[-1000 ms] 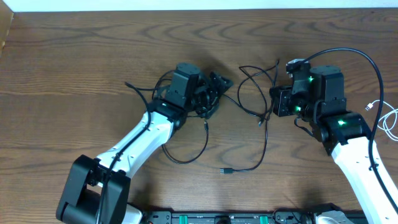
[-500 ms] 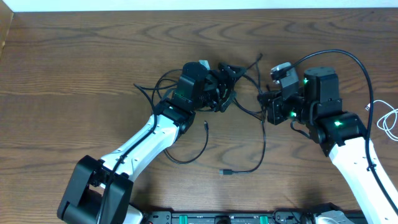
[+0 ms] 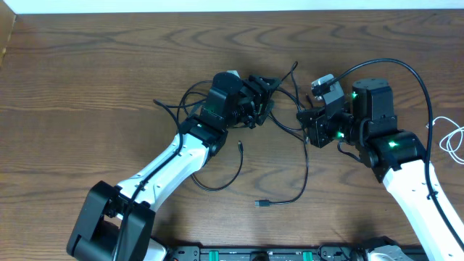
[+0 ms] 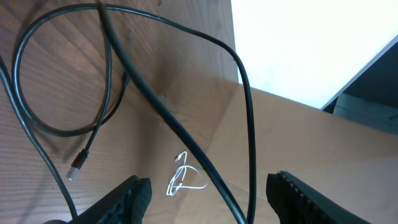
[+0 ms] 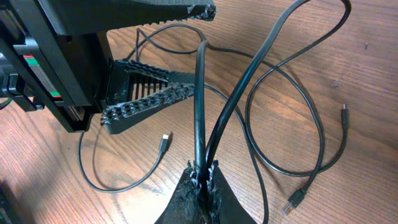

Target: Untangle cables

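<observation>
The wooden table (image 3: pixel 87 72) is bare apart from the rig and the cords, so the trouble is all in the middle, where your left arm (image 3: pixel 170 159) and right arm (image 3: pixel 417 181) reach in towards each other. Their heads are near enough that a careless swing could knock one into the other.

Your right gripper (image 5: pixel 203 176) is closed tight on the black cables (image 5: pixel 200 106): two strands rise from its fingertips. Whether they are two cords or one cord doubled over, I cannot tell. Your left gripper (image 3: pixel 262 94) stands partly wide, with a black strand running across the gap between its jaws but nothing pinched.

That is the main risk. If you close the left on a strand that belongs to the same loop the right holds, pulling apart will probably cinch the crossing tighter, not free it. With two strands in the right's pinch, any pull drags both.

The thick cord (image 3: pixel 406 69) arching over your right arm is not part of the job; lifted slack could catch on it.

The white cable (image 3: pixel 454 139) lies coiled well apart, at the table's right edge beside the right arm. A wide sweep of that arm might push it off.

Watch the loose plug (image 3: pixel 262 204) at the front and the second plug (image 3: pixel 240 147) beside your left arm: either could snag in a loop when dragged.
</observation>
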Robot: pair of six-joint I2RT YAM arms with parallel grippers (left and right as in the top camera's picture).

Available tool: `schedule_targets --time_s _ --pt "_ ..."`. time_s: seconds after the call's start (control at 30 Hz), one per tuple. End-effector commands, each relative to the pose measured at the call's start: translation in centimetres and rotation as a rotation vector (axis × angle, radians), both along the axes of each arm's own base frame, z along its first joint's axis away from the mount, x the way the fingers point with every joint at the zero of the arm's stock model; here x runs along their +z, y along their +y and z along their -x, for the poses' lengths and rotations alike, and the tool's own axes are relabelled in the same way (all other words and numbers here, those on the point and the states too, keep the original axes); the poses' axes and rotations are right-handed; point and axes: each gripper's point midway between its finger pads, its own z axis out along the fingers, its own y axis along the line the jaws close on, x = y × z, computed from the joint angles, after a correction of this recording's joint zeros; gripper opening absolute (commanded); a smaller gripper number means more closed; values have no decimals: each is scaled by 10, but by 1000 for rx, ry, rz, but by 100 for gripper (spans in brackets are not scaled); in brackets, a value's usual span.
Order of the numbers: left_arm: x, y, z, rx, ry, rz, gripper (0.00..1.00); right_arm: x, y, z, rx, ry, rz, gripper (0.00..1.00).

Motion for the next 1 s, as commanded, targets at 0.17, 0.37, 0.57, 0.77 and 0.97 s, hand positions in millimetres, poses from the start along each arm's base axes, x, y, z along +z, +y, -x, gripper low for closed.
schedule_targets --time_s 0.17,0.37,0.57,0.77,0.97 --pt "-1 -7 4 8 31 26 53 10 11 5 62 -12 -41 1" --pt "1 -8 4 11 32 37 45 10 11 5 62 -11 -41 1" --pt "15 -11 0 5 -20 71 35 10 11 5 62 -11 -41 1" --pt "16 -13 2 -10 -19 77 24 10 11 5 62 -11 -41 1" --pt "16 -15 4 -26 -15 83 9 10 11 5 61 -11 -41 2"
